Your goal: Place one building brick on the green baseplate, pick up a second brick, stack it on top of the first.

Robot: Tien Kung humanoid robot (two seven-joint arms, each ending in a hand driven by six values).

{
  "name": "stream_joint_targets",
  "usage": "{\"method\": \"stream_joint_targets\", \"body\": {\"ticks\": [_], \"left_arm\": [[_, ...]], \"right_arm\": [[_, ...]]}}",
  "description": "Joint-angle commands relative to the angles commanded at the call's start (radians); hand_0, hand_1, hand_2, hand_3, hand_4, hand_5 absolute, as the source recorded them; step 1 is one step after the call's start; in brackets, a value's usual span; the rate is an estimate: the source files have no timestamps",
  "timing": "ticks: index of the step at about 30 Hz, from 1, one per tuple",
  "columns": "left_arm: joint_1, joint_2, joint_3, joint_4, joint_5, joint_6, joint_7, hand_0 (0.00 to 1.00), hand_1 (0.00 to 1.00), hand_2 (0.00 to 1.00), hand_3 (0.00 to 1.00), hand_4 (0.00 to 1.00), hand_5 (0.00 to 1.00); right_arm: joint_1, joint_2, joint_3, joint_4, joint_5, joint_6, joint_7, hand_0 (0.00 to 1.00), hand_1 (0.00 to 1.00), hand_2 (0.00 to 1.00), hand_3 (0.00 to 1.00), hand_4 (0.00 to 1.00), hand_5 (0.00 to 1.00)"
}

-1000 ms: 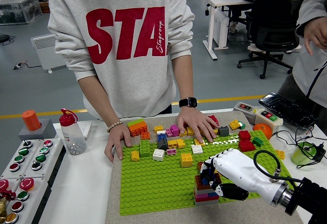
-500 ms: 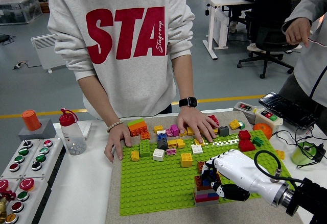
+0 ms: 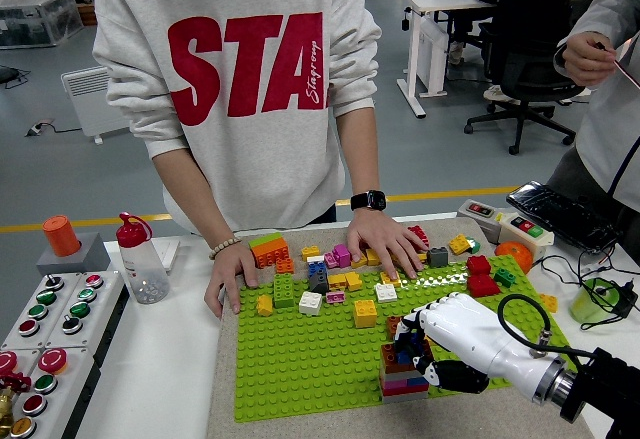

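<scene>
A green baseplate [image 3: 300,359] lies in the middle of the table. At its near right stands a short stack of bricks [image 3: 402,373], brown-red on top with pink and grey layers below. My right hand [image 3: 412,347], white with black joints, reaches in from the lower right, and its fingers curl over the top brick of the stack. Loose bricks in several colours lie along the plate's far edge, among them a yellow brick [image 3: 365,313] and a white brick [image 3: 310,303]. My left hand is out of view.
A person in a grey sweatshirt stands at the far side, both hands [image 3: 383,243] resting on the plate's far edge among the bricks. A button panel [image 3: 40,334] and a bottle [image 3: 140,259] stand left. A controller, an orange ball [image 3: 514,255] and cables lie right.
My right hand and the stack have barely shifted. A second person's hand at the top right has moved.
</scene>
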Motion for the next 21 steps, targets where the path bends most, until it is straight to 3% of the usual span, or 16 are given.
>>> {"method": "stream_joint_targets", "body": {"ticks": [10,21], "left_arm": [[-0.001,0.000,0.000,0.000,0.000,-0.001,0.001,0.664,0.682,0.697,0.575,0.297,0.998],[0.003,-0.001,-0.005,0.000,0.006,-0.002,0.004,0.664,0.682,0.697,0.575,0.298,0.998]], "right_arm": [[-0.001,-0.002,0.017,0.014,0.000,-0.011,0.006,0.386,0.432,0.521,0.520,0.290,0.193],[-0.006,-0.001,0.073,0.054,0.029,-0.056,0.035,0.386,0.431,0.519,0.520,0.289,0.190]]}}
